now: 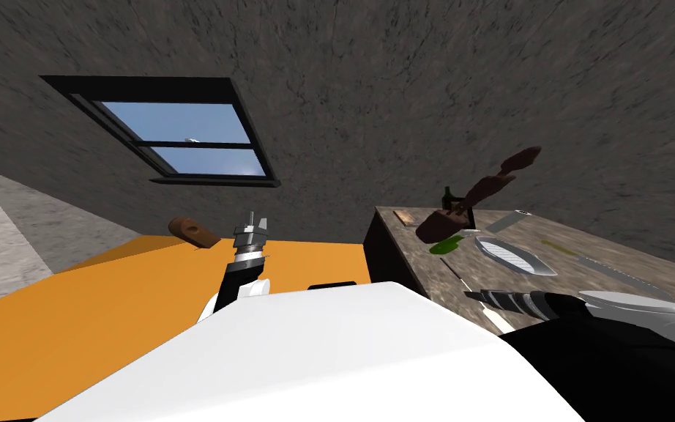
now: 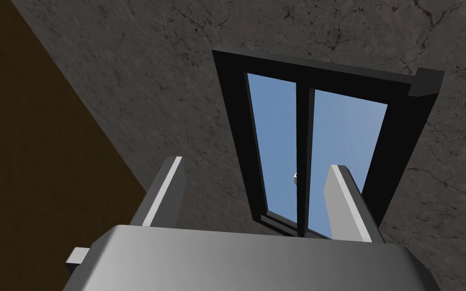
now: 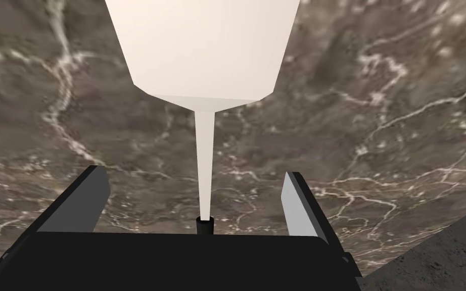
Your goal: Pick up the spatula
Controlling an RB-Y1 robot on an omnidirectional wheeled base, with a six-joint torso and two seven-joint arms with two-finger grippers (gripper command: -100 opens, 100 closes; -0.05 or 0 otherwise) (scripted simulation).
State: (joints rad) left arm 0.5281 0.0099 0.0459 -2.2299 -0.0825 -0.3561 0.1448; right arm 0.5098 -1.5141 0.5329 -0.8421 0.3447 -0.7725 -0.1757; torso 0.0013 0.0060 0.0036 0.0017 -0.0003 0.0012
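So the right gripper (image 3: pixel 195 172) sits low over the brown marbled worktop (image 3: pixel 378 126) with its jaws spread wide apart. The white spatula (image 3: pixel 201 45) lies flat on that worktop, its thin neck running straight down the gap between the jaws and touching neither, and its broad blade is out past the tips. The left gripper (image 2: pixel 257 162) is off over the orange surface (image 1: pixel 109 315), jaws apart too.

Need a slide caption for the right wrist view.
Right gripper open, fingers either side of the white spatula's thin neck, over a brown marbled countertop.
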